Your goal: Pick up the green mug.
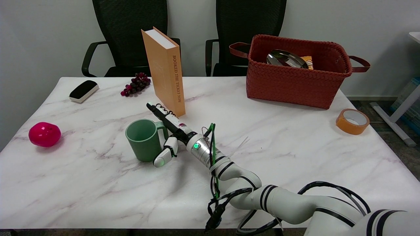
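Note:
The green mug (143,139) stands upright on the marble table (98,190), left of centre, its handle turned to the right toward my arm. My right hand (168,131) is right beside that handle, seen edge-on. Its long fingers (157,111) stretch past the far side of the handle toward the book. The thumb (165,154) hangs down at the mug's near right side, close to or touching the wall. The fingers are spread and hold nothing. Whether any finger passes through the handle is hidden.
An orange book (165,72) stands upright just behind the hand. Left of it lie dark grapes (136,84) and a black-and-white eraser (83,91). A pink ball (44,134) lies far left, a red woven basket (295,70) back right, a tape roll (352,121) right.

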### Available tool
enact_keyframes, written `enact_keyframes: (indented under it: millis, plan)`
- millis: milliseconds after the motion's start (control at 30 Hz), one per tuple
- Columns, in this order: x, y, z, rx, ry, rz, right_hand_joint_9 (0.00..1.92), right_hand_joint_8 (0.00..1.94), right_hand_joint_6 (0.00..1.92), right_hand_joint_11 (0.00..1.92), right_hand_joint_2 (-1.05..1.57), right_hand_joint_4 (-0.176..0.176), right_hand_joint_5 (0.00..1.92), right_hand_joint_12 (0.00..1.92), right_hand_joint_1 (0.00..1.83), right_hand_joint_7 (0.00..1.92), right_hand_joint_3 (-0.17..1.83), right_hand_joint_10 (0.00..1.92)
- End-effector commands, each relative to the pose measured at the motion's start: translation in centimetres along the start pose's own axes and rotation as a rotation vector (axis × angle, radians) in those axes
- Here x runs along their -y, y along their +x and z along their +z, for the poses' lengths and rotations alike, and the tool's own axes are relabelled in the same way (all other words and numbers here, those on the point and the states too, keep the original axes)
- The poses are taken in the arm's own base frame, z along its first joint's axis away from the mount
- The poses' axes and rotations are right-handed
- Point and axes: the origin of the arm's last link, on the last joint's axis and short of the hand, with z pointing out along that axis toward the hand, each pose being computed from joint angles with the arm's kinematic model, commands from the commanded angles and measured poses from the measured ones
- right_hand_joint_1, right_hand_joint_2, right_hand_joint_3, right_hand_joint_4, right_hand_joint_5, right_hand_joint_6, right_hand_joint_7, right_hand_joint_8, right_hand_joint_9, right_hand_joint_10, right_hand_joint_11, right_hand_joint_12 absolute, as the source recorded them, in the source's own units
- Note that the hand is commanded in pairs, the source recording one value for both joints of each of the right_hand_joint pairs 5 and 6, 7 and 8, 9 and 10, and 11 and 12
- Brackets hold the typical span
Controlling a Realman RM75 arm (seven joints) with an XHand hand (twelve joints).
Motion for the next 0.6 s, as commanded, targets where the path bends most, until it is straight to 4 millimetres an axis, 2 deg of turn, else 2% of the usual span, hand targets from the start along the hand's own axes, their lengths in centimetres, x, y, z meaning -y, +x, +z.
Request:
enact_keyframes:
  millis: [33,267,600]
  plan:
    - [-0.34,-0.52,0.25,0.008,-0.018,-0.004,0.00,0.01,0.03,0.00,-0.66,0.000,0.03,0.00,0.96,0.01,0.45,0.00]
    - [-0.31,-0.53,0.37,0.007,-0.020,-0.003,0.00,0.08,0.15,0.00,-0.66,0.000,0.15,0.00,1.00,0.08,0.44,0.00]
    - [-0.52,-0.46,0.32,0.001,-0.030,0.008,0.00,0.21,0.32,0.35,-0.64,0.000,0.32,0.35,1.04,0.21,0.44,0.00]
